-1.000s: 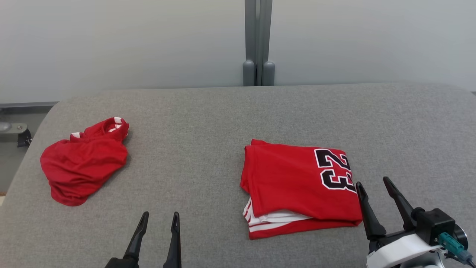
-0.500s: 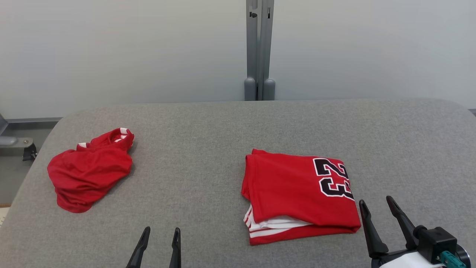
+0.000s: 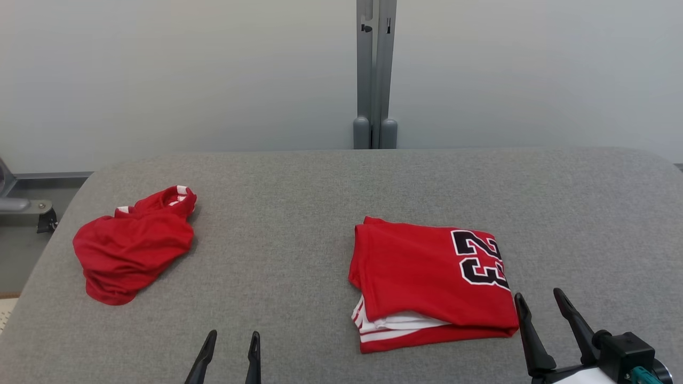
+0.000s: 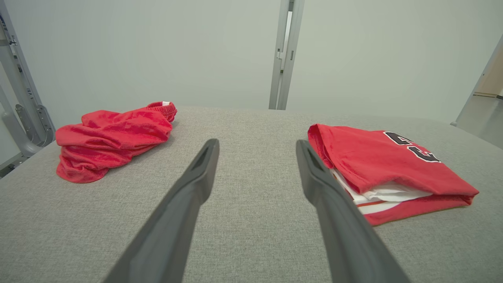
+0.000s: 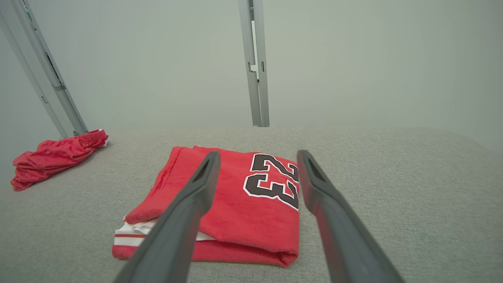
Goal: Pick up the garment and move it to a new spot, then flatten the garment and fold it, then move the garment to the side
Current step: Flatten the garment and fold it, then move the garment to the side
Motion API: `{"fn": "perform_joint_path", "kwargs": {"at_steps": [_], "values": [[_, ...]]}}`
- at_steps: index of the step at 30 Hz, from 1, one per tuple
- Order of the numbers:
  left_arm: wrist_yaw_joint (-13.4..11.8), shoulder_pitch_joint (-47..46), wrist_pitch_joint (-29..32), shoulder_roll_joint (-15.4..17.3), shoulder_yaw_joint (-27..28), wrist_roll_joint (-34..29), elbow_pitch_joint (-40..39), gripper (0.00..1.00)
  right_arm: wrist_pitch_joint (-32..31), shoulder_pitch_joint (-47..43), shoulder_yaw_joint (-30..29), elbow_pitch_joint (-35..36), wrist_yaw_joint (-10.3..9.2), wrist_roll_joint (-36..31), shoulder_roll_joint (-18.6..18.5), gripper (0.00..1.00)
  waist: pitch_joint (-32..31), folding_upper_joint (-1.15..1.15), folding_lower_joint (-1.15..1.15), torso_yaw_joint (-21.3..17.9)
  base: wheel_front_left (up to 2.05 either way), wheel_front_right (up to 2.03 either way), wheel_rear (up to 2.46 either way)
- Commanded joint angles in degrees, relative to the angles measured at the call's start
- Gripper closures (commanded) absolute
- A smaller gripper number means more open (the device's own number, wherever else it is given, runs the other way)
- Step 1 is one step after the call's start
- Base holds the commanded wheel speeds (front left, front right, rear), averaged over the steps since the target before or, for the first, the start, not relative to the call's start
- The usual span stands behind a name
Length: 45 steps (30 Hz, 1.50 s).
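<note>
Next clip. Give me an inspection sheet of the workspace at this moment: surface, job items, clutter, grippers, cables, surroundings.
Surface: grey fabric tabletop, flat, nothing spilled.
Job's things: garment folded into a rectangle, number 23 up, white striped trim showing at its near edge, right of centre.
Clutter: crumpled red cloth at the left, apart from the garment.
Grippers: left gripper open, empty; right gripper open, empty, by the garment's near right corner.
Cables: teal plug at the right wrist; no loose cable seen.
Surroundings: pale wall, grey post behind; metal frame at left.
</note>
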<state>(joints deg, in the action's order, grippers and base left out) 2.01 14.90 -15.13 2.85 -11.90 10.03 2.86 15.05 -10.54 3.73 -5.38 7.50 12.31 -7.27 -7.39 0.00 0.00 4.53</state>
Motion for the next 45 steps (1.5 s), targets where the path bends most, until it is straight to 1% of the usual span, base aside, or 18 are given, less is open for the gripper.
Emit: {"fn": "perform_joint_path", "kwargs": {"at_steps": [1, 14, 23, 28, 32, 35, 39, 42, 45], "values": [[-0.07, 0.48, -0.01, 0.09, 0.09, -0.30, 0.00, 0.00, 0.17, -0.84, 0.00, 0.01, -0.02, 0.21, 0.14, 0.00, 0.01, 0.00, 0.00, 0.07, 0.00, 0.00, 0.00], [-0.66, 0.44, -0.01, 0.10, -0.23, -0.90, -0.75, 0.00, 0.17, -1.16, 0.19, 0.13, -0.02, 0.31, 0.52, 0.00, 0.51, 0.00, 0.00, -0.06, 0.00, 0.00, 0.00], [-0.12, -0.99, -0.01, 0.10, -1.47, -1.19, -0.90, 0.00, 0.17, -0.50, -0.35, -0.30, -0.02, 1.21, 0.05, 0.00, 2.43, 0.00, 0.00, -0.09, 0.00, 0.00, 0.00], [0.35, -2.33, -0.01, 0.10, -2.71, -1.74, -1.02, 0.00, 0.17, 2.49, 0.24, -3.52, -0.02, 4.54, -1.20, 0.00, 4.48, 0.00, 0.00, 0.46, 0.00, 0.00, 0.00], [0.75, -3.70, -0.01, 0.09, -4.38, -1.43, -1.62, 0.00, -0.01, 7.21, 1.94, -10.06, -0.03, 9.64, -3.63, 0.00, 6.48, 0.00, 0.00, 1.17, 0.00, 0.00, 0.00], [1.03, -4.87, -0.01, 0.10, -5.67, -1.57, -2.21, 0.00, -3.98, 13.21, 4.26, -15.16, 0.01, 14.79, -6.30, 0.00, 8.36, 0.00, 0.00, 1.61, 0.00, 0.00, 0.00], [1.12, -7.11, -0.01, 0.10, -6.79, -1.96, -3.07, 0.00, -10.13, 20.62, 5.40, -19.98, -0.02, 20.63, -9.52, 0.00, 11.74, 0.00, 0.00, 2.30, 0.00, 0.00, 0.00], [1.42, -8.44, -0.01, 0.10, -7.35, -2.22, -3.30, 0.00, -14.33, 24.96, 5.92, -23.78, 0.00, 23.62, -11.02, 0.00, 13.84, 0.00, 0.00, 2.87, 0.00, 0.00, 0.00], [1.62, -9.79, -0.01, 0.10, -7.77, -2.20, -3.19, 0.00, -18.39, 28.13, 6.92, -27.65, 0.00, 26.43, -11.67, 0.00, 15.64, 0.00, 0.00, 3.63, 0.00, 0.00, 0.00]]}}
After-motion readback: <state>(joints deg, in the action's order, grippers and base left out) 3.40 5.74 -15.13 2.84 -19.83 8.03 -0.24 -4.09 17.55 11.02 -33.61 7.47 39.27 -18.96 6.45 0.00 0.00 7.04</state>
